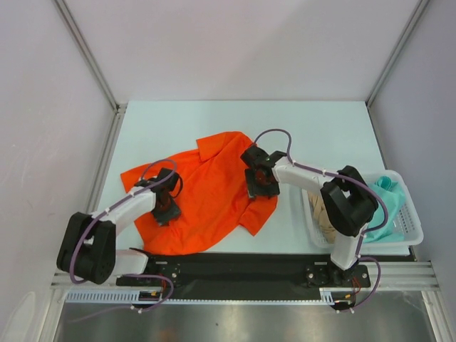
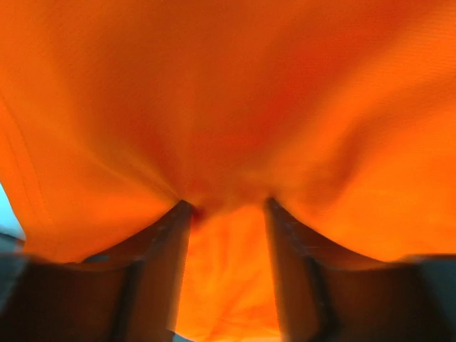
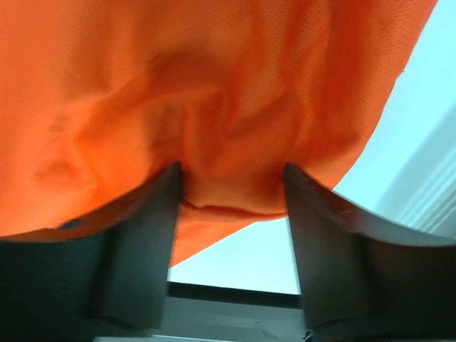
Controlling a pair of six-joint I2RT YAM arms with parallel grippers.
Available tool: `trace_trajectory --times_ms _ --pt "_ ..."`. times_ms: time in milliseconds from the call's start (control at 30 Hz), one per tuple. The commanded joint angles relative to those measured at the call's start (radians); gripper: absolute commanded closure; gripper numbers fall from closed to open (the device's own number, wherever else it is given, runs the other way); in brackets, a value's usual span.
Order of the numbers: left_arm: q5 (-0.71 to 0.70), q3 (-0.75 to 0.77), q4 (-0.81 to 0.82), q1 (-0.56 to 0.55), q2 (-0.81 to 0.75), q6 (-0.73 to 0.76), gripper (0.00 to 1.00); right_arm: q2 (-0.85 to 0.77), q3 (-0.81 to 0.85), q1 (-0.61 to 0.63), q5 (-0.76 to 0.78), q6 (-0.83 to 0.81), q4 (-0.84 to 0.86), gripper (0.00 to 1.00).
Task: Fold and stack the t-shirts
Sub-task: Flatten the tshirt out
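The big orange-red t-shirt (image 1: 206, 192) lies crumpled and spread out on the table (image 1: 320, 128). My left gripper (image 1: 165, 210) presses down on its left part. In the left wrist view the left gripper (image 2: 228, 206) has its jaws apart, with orange cloth (image 2: 228, 107) bunched at the tips and filling the gap. My right gripper (image 1: 258, 187) sits on the shirt's right side. There its jaws (image 3: 232, 171) stand wide apart, a puckered fold of the shirt (image 3: 214, 107) between the tips. A teal-green t-shirt (image 1: 385, 192) and a beige-tan one (image 1: 324, 214) lie in the basket.
The white mesh basket (image 1: 410, 224) stands at the table's right front, beside the right arm's base. A black rail (image 1: 235, 271) runs along the near edge. Grey walls enclose the table at the back and sides.
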Motion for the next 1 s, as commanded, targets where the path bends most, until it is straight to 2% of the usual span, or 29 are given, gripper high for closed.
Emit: trace_trajectory --times_ms 0,33,67,100,200,267,333,433,500,533,633,733,833,933,967 --pt "-0.003 0.033 0.134 0.007 0.099 0.009 0.66 -0.027 -0.030 -0.026 -0.032 -0.024 0.038 0.41" --pt "-0.017 0.082 0.139 0.007 0.117 0.030 0.76 -0.036 -0.035 -0.034 -0.043 -0.030 0.039 0.43" --pt "-0.054 0.116 0.145 0.005 0.135 0.043 0.94 -0.049 -0.045 -0.043 -0.038 -0.034 0.039 0.44" --pt "-0.072 0.153 0.145 0.007 0.187 0.055 1.00 -0.064 -0.053 -0.048 -0.029 -0.038 0.042 0.45" --pt "-0.161 0.407 0.108 0.007 0.328 0.115 1.00 -0.115 -0.081 -0.077 -0.024 -0.063 0.036 0.46" --pt "-0.193 0.508 0.076 0.008 0.400 0.153 1.00 -0.135 -0.088 -0.094 -0.023 -0.095 0.026 0.45" --pt "-0.212 0.637 0.053 0.008 0.486 0.190 1.00 -0.158 -0.095 -0.094 -0.003 -0.122 0.012 0.39" --pt "-0.210 0.730 0.048 0.008 0.532 0.247 1.00 -0.190 -0.098 -0.094 0.023 -0.159 -0.005 0.30" --pt "-0.223 0.760 0.013 0.008 0.536 0.258 0.90 -0.219 -0.092 -0.091 0.028 -0.173 -0.025 0.26" --pt "-0.236 0.768 -0.004 0.008 0.529 0.259 0.69 -0.228 -0.084 -0.089 0.016 -0.178 -0.033 0.25" --pt "-0.275 0.690 -0.048 0.008 0.433 0.232 0.33 -0.279 -0.093 -0.065 -0.018 -0.178 -0.039 0.25" --pt "-0.308 0.557 -0.067 0.008 0.278 0.204 0.23 -0.323 -0.114 -0.045 -0.090 -0.163 -0.022 0.26" --pt "-0.316 0.434 -0.105 0.010 0.114 0.166 0.25 -0.346 -0.154 -0.045 -0.199 -0.139 0.025 0.28" --pt "-0.206 0.285 -0.036 0.036 -0.036 0.179 0.28 -0.325 -0.188 -0.037 -0.248 -0.123 0.104 0.31" --pt "-0.118 0.247 0.038 0.066 -0.055 0.193 0.30 -0.313 -0.184 -0.032 -0.254 -0.109 0.113 0.32"
